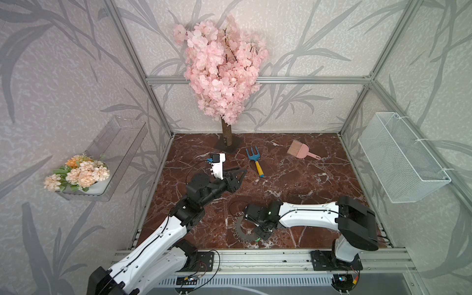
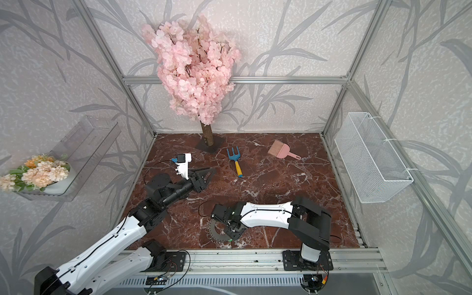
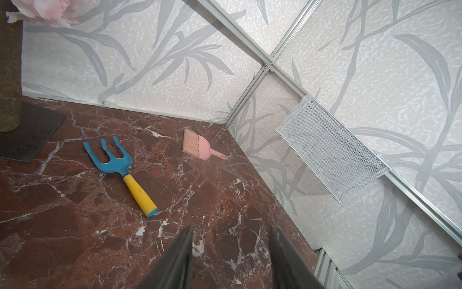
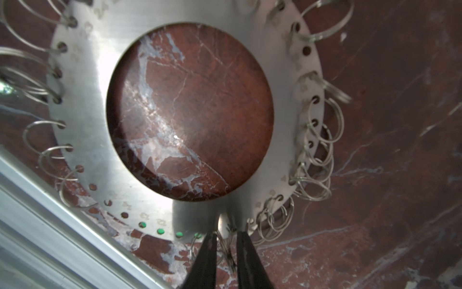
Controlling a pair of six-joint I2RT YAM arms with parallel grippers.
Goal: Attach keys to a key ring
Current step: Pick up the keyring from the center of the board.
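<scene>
Brushed metal key ring [image 4: 82,140], glossy marble tabletop [image 4: 387,125]

High stereo pair — wrist close-ups

Red-brown table [image 1: 306,184] (white marble veins)

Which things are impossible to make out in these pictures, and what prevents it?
Key: both top views, only a green speck at the key ring, too small.
Right gripper: right wrist view, blur hides whether its jaws hold one of the split rings.
Key ring: top views, right arm covers part.
</scene>
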